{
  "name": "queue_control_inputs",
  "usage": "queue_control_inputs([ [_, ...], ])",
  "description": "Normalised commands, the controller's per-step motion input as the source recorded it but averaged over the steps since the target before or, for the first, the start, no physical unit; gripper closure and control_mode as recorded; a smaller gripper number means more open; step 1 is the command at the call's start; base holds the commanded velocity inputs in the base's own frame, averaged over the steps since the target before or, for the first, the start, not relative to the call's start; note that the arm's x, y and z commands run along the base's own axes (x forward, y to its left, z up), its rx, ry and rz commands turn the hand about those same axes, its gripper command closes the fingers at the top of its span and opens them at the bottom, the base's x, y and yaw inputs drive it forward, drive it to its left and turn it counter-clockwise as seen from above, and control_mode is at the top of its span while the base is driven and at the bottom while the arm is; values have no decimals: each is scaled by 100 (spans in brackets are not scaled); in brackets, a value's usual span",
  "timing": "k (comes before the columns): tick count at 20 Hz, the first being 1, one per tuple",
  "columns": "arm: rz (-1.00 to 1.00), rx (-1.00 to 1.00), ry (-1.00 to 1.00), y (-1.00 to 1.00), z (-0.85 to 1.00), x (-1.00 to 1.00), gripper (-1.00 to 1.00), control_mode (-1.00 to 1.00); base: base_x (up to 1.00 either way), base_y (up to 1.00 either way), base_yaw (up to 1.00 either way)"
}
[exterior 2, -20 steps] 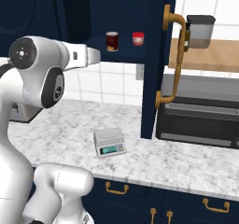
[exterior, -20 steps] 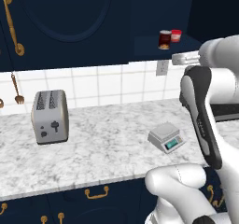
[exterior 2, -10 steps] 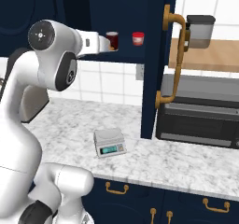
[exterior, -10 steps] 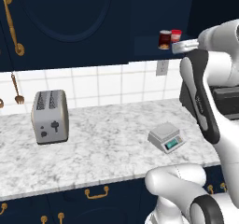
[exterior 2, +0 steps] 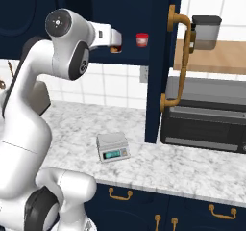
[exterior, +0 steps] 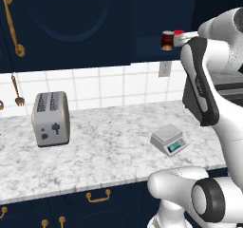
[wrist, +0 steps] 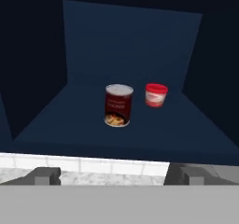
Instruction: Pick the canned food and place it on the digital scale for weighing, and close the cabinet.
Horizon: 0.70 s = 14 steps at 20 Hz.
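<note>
Canned food: the maroon canned food [wrist: 118, 105] stands upright on the floor of the open cabinet's shelf, silvery lid up, nothing gripping it; from the left base camera it shows as a dark can [exterior: 167, 40] just ahead of the arm's raised hand.
Red-and-white container: a smaller tub [wrist: 156, 94] sits just beside the can and slightly deeper in the shelf, apart from it; the right base camera catches it [exterior 2: 141, 39] near the open door's edge.
End effector: raised to shelf height and pointed into the cabinet, the end effector [wrist: 112, 174] has its jaws spread wide, one dark fingertip [wrist: 43, 175] at each lower corner of the hand camera's frame, holding nothing; the can lies ahead of it, between the lines of the two tips and well short of contact. In the right base camera the hand [exterior 2: 114, 38] covers most of the can.
Digital scale: the light grey digital scale [exterior: 168, 140] rests on the marble surface [exterior: 104, 151], platform bare, teal display facing the room; it is well below the shelf [exterior 2: 113, 147].
Cabinet: the navy cabinet [wrist: 130, 45] is open, its door [exterior 2: 162, 61] swung out edge-on with the long brass handle [exterior 2: 178, 61] on its outer face.
Toaster: a grey toaster [exterior: 50, 118] stands at the far left of the surface, well apart from the scale.
Oven: a dark countertop oven [exterior 2: 206, 114] sits right of the open door.
</note>
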Motion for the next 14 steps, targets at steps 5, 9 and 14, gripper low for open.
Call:
queue_control_inputs([
  [5, 0, 0, 0, 0, 0, 48, -100, -100, 0, 0, 0],
  [9, 0, 4, 0, 0, 14, 45, -100, -100, 0, 0, 0],
  [14, 0, 7, 0, 0, 1, 52, -100, -100, 0, 0, 0],
])
